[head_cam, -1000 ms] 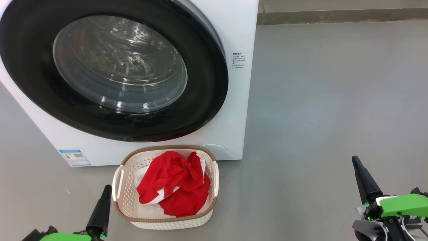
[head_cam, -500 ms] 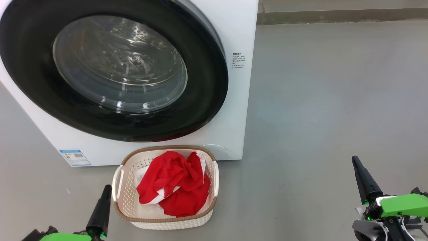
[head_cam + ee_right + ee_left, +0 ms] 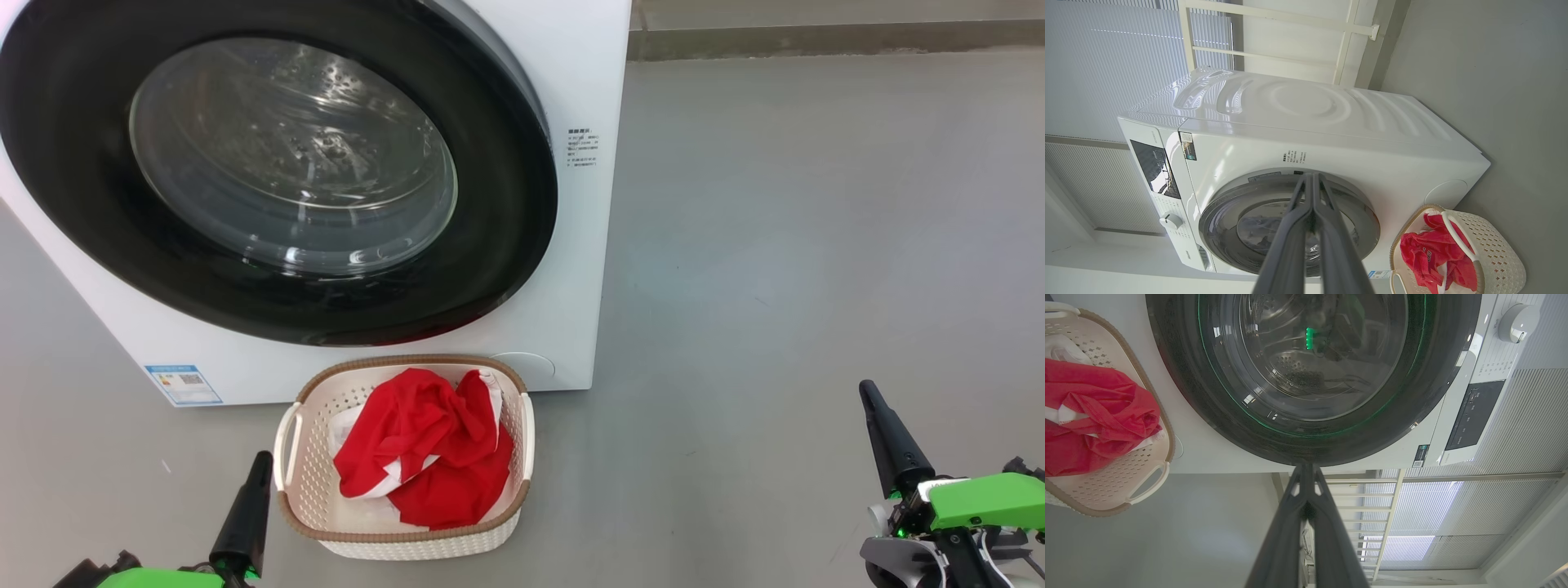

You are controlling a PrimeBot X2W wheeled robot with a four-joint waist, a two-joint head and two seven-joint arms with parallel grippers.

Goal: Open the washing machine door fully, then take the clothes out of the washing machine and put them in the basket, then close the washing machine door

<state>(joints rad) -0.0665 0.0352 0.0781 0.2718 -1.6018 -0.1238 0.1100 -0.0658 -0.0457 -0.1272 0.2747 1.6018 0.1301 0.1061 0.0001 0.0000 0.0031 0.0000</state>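
No change over last second; washing machine door (image 3: 286, 163) shut; clothes (image 3: 424, 449) in basket (image 3: 309, 490) at 6 o'clock of door; left gripper (image 3: 261, 459), right gripper (image 3: 867, 390) pressed together, empty; task judged complete.

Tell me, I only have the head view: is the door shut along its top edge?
Observer: Yes. In the right wrist view the door's top edge lies flat against the washer.
Operator: Are the grippers holding anything?
Observer: No. The wrist views show the right gripper and left gripper with fingers pressed together, nothing between.
Operator: Where are the controls?
Observer: On the band above the door: a dark display and a white knob.
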